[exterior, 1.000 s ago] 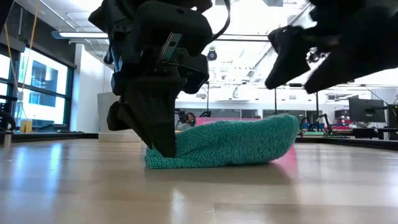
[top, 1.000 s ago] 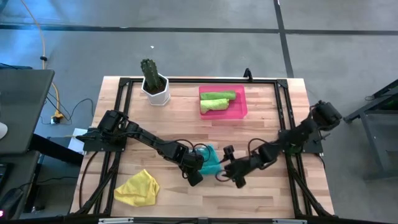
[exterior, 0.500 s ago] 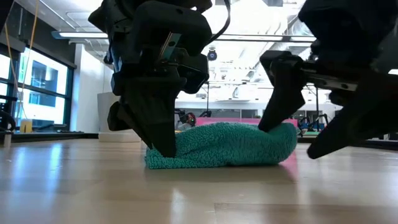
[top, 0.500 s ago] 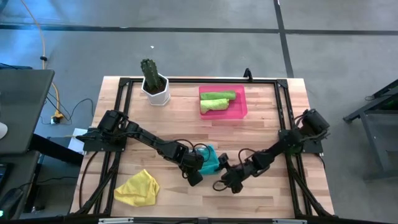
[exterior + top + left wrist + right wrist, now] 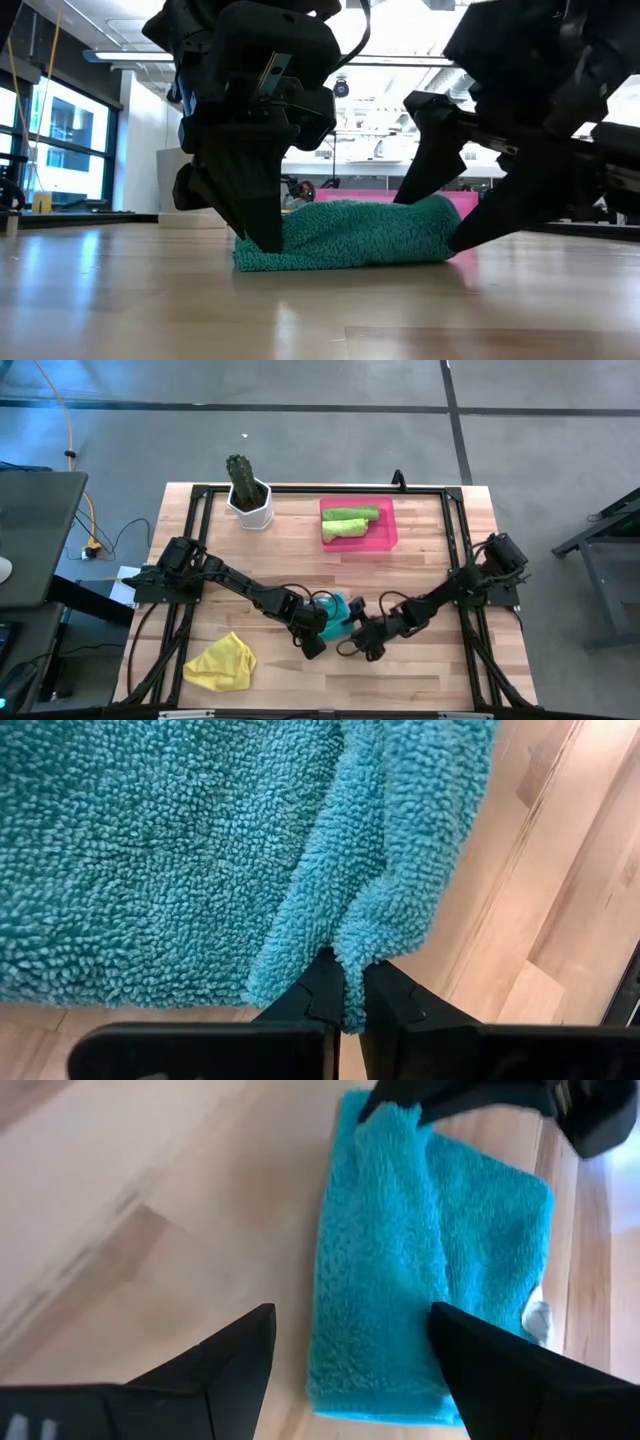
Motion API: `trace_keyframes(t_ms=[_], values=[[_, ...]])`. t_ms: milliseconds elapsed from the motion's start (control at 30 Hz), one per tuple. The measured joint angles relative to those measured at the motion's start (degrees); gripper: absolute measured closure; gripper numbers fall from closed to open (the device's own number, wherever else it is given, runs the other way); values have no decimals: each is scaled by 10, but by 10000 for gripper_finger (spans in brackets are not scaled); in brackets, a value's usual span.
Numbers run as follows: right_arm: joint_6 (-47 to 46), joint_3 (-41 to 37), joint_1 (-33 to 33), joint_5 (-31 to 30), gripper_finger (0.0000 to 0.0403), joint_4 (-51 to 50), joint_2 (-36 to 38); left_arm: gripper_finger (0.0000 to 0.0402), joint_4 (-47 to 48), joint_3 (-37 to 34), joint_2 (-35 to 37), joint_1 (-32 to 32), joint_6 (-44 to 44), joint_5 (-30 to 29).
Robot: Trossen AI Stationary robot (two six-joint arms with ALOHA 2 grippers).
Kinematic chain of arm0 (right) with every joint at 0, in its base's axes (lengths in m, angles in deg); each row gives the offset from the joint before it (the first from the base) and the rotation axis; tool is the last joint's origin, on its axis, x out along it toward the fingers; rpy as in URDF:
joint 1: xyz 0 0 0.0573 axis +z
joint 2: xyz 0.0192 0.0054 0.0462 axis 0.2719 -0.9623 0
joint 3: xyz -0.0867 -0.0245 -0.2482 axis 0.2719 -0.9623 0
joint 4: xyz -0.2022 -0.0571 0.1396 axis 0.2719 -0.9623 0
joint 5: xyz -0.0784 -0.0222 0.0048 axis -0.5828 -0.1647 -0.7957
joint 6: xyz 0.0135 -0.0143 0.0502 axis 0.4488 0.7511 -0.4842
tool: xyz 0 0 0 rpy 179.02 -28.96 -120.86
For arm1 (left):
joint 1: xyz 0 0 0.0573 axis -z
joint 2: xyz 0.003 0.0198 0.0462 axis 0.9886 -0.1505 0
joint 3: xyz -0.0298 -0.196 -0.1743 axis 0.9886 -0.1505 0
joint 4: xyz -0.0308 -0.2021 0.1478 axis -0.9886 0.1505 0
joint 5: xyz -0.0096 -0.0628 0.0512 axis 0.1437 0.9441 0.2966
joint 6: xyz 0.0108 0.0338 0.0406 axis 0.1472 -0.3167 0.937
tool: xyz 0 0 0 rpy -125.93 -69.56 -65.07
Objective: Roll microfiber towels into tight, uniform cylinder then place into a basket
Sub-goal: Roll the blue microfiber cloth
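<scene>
left gripper (image 5: pixel 262 235) pinches the teal towel's (image 5: pixel 350 235) edge — right gripper (image 5: pixel 350 1370) spread wide astride it.

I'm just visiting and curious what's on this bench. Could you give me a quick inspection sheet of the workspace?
Surface: wooden table, black frame around it.
Job's things: teal towel folded mid-table; yellow towel loose; two green towels rolled in the pink basket.
Clutter: cactus pot.
Grippers: left gripper pinching the teal towel's edge; right gripper with fingers spread at the towel's other end.
Cables: yellow cable on the floor.
Surroundings: grey floor, office behind.
</scene>
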Motion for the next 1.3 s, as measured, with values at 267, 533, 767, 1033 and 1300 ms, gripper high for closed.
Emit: trace_keyframes(t_ms=[267,533,767,1033,1300], values=[[0,0,-6,-11,144,-24,6,394,0,0,0,0,0,0],[-11,0,41,-44,144,-24,63,394,1,0,0,0,7,1],[-57,0,54,-17,144,-20,38,394,0,0,0,0,11,1],[-61,0,27,-19,144,-20,0,394,0,0,0,0,10,1],[-48,0,-10,-10,144,-34,-2,394,0,0,0,0,10,1]])
